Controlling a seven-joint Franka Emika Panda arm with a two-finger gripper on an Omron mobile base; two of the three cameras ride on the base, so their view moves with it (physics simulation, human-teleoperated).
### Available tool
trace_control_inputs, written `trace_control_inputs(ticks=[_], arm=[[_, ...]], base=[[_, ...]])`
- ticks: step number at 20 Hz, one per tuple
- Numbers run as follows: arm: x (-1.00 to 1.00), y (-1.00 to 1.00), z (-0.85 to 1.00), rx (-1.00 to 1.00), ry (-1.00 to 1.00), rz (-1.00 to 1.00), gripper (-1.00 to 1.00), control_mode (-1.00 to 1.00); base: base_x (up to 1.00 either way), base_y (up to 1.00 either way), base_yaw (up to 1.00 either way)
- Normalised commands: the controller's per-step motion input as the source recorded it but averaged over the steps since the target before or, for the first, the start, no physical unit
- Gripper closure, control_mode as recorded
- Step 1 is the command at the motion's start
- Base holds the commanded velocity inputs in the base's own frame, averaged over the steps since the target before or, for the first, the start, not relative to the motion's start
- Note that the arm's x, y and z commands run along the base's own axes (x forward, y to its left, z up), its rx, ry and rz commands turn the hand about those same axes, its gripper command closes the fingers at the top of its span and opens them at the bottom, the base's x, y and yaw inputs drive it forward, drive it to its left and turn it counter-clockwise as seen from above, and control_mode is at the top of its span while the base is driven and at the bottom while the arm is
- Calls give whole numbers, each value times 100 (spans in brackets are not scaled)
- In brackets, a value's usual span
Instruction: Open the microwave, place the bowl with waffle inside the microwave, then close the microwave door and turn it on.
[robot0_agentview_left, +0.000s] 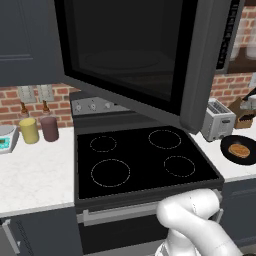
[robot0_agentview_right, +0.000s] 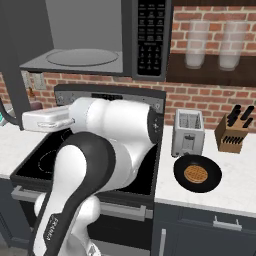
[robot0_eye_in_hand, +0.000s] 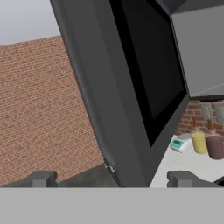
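Note:
The microwave (robot0_agentview_right: 90, 37) hangs above the stove with its cavity and turntable showing. The microwave door (robot0_agentview_left: 135, 50) is swung wide open out over the stove, and its dark glass panel (robot0_eye_in_hand: 144, 74) stands close in front of the hand. My gripper (robot0_eye_in_hand: 112, 179) is open, its two fingertips wide apart on either side of the door's lower edge, not pinching it. The black bowl (robot0_agentview_right: 197, 173) sits on the counter right of the stove in front of the toaster, with the golden waffle (robot0_agentview_right: 195, 174) lying flat in it. From the left base the bowl (robot0_agentview_left: 240, 150) shows at the right edge.
The black stove top (robot0_agentview_left: 145, 155) lies under the open door. A silver toaster (robot0_agentview_right: 188, 132) and a knife block (robot0_agentview_right: 232, 132) stand on the right counter. A yellow cup (robot0_agentview_left: 29, 131), a maroon cup (robot0_agentview_left: 49, 128) and a small scale (robot0_agentview_left: 6, 137) stand on the left counter.

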Motion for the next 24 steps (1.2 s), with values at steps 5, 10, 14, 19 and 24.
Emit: trace_control_inputs(ticks=[5,10,14,19,24], arm=[[35,0,-5,2,0,0,-100,-100],[63,0,-4,7,1,3,-100,-100],[69,5,0,10,0,13,-100,-100],[36,41,-2,3,0,14,-100,-100],[2,70,0,0,0,14,-100,-100]], base=[[0,0,0],[0,0,0],[0,0,0],[0,0,0],[0,0,0]])
